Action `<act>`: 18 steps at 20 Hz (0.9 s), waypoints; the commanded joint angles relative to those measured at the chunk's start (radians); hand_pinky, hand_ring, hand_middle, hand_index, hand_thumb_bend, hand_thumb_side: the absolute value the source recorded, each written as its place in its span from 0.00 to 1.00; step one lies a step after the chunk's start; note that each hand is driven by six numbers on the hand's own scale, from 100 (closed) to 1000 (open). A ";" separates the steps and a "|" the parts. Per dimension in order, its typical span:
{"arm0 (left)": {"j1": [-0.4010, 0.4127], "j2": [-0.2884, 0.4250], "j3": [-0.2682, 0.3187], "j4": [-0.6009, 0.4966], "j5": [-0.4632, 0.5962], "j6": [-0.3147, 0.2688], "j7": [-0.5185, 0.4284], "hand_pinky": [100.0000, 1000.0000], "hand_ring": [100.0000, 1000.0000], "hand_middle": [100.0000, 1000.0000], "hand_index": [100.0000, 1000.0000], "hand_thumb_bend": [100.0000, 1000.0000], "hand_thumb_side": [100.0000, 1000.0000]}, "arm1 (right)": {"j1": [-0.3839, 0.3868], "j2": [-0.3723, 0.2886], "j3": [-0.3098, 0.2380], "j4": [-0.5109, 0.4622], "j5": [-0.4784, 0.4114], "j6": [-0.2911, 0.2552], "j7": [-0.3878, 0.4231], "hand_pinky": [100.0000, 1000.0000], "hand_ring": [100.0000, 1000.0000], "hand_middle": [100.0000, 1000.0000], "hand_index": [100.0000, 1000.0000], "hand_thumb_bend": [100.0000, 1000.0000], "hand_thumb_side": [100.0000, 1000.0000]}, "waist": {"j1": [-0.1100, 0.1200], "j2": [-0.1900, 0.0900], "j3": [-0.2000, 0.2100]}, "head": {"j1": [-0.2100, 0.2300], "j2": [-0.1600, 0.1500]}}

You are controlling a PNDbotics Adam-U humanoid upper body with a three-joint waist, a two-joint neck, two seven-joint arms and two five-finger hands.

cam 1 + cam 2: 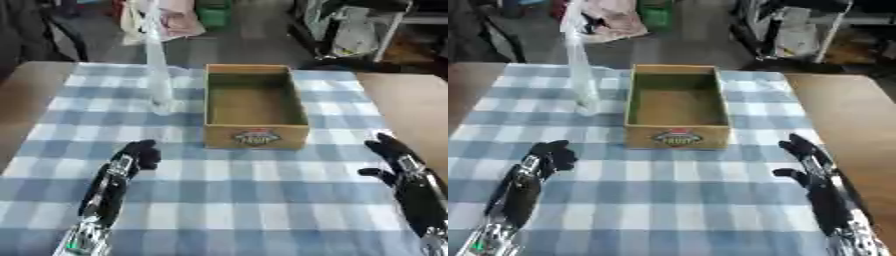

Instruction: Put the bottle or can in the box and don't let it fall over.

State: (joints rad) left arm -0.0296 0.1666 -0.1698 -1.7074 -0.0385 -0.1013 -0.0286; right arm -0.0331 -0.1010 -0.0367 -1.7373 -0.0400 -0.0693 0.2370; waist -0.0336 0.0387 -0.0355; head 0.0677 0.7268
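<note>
Clear bottle [158, 80] stands upright just left of the open cardboard box [255, 104].

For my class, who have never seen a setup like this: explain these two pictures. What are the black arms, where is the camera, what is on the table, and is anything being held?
Both pictures come from one moment, taken by the two eyes of a camera in a robot's head looking down at its work, so they nearly match. The black arms are the robot's own. Its left robot hand has curled fingers and holds nothing. Its right robot hand is open, also holding nothing. On the table lies a blue-and-white checked cloth. On it stands an open cardboard box, with nothing visible inside. Left of the box stands a tall clear bottle, upright and untouched. The job is to put that bottle in the box without tipping it; this has not started.
</note>
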 commanded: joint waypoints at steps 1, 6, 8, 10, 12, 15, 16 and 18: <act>-0.009 0.002 -0.003 -0.016 0.003 -0.002 -0.001 0.71 0.67 0.60 0.80 0.06 1.00 | -0.007 -0.018 -0.003 -0.012 0.000 -0.003 0.002 0.64 1.00 0.80 0.92 0.00 0.81 | 0.001 -0.007 0.000 | -0.004 -0.010; -0.009 0.002 -0.004 -0.015 0.004 -0.001 -0.003 0.71 0.67 0.60 0.80 0.06 1.00 | -0.006 -0.019 -0.002 -0.012 -0.001 -0.004 0.004 0.64 1.00 0.80 0.92 0.00 0.81 | 0.000 -0.008 0.000 | -0.002 -0.012; -0.010 0.003 -0.003 -0.016 0.004 -0.001 -0.002 0.71 0.67 0.60 0.80 0.06 1.00 | -0.005 -0.019 -0.003 -0.011 -0.001 -0.004 0.003 0.64 1.00 0.80 0.92 0.00 0.81 | 0.000 -0.009 0.000 | -0.007 -0.013; -0.009 0.002 -0.003 -0.015 0.004 -0.001 -0.001 0.71 0.67 0.61 0.80 0.06 1.00 | -0.005 -0.019 -0.003 -0.011 -0.001 -0.004 0.004 0.64 1.00 0.80 0.92 0.00 0.81 | 0.000 -0.009 0.001 | -0.003 -0.014; -0.009 0.003 -0.001 -0.015 0.002 -0.001 0.001 0.71 0.67 0.61 0.80 0.07 1.00 | -0.005 -0.018 -0.003 -0.011 -0.001 -0.004 0.003 0.64 1.00 0.80 0.92 0.00 0.81 | 0.000 -0.009 0.000 | -0.003 -0.016; -0.013 0.010 0.006 -0.019 -0.001 0.000 0.012 0.71 0.69 0.63 0.82 0.12 1.00 | -0.004 -0.018 -0.003 -0.010 0.000 -0.003 0.004 0.64 1.00 0.80 0.92 0.00 0.82 | 0.000 -0.010 0.000 | -0.005 -0.015; -0.016 0.016 0.011 -0.020 -0.004 0.001 0.020 0.72 0.70 0.64 0.83 0.16 0.99 | -0.004 -0.018 -0.003 -0.010 0.000 -0.003 0.004 0.64 1.00 0.80 0.92 0.00 0.82 | 0.000 -0.009 0.000 | -0.004 -0.017; -0.027 0.031 0.023 -0.024 -0.019 0.002 0.040 0.73 0.73 0.67 0.86 0.22 0.91 | -0.003 -0.018 -0.004 -0.010 0.000 -0.003 0.003 0.64 1.00 0.80 0.92 0.00 0.82 | 0.001 -0.008 0.000 | -0.005 -0.016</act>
State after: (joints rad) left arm -0.0425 0.1748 -0.1580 -1.7085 -0.0512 -0.0987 0.0001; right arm -0.0308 -0.1011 -0.0367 -1.7371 -0.0400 -0.0696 0.2373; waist -0.0338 0.0385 -0.0354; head 0.0650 0.7227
